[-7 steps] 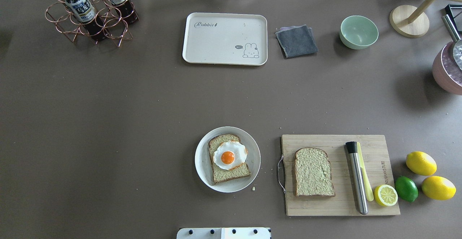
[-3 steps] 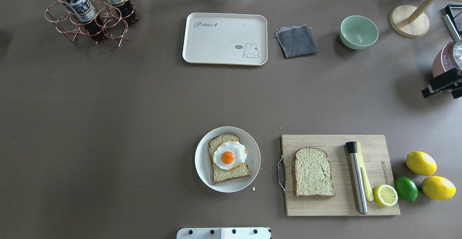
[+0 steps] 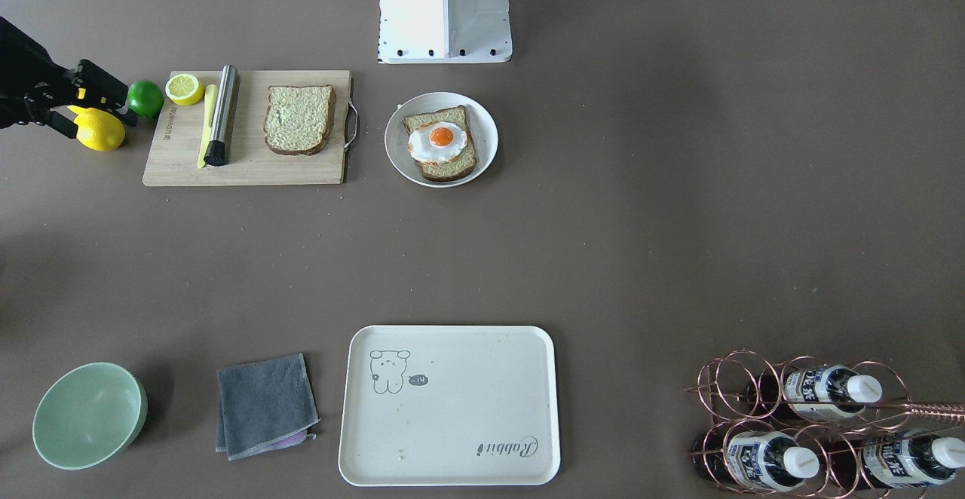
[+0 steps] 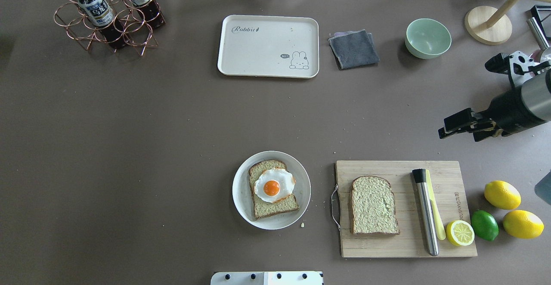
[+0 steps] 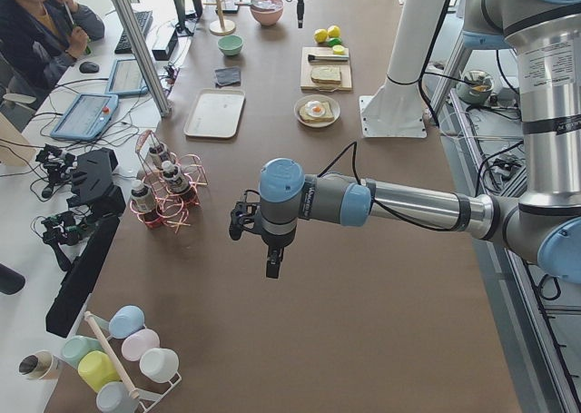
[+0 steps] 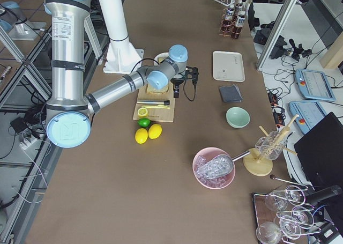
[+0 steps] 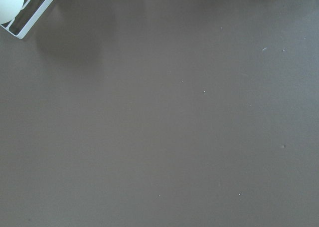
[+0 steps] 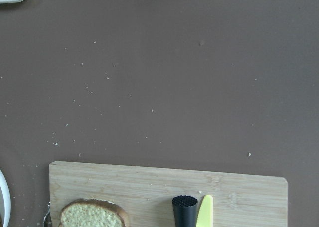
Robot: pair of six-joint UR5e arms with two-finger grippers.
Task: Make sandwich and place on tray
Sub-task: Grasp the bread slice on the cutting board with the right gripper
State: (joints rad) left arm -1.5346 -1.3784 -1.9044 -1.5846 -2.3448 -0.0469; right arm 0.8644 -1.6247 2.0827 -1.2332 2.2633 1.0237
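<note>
Right gripper (image 4: 458, 129) is spread open, nothing in it, hovering just past the far edge of the wooden cutting board (image 4: 447, 242). The loose square speckled bread slice (image 4: 373, 205) lies on that board, robot-ward and leftward of the gripper, long side running near-to-far. The egg-topped slice (image 4: 275, 206) is on the round white plate (image 4: 241, 207), and the cream rectangular tray (image 4: 258, 61) is far across the table. Left gripper (image 5: 261, 239) is way off, empty, can't tell if it's open or closed.

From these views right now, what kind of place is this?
Probably a robotics lab staged as a kitchen: a silver-and-blue robot arm, a person at a side desk, and a fried egg on bread on a round white plate.
</note>
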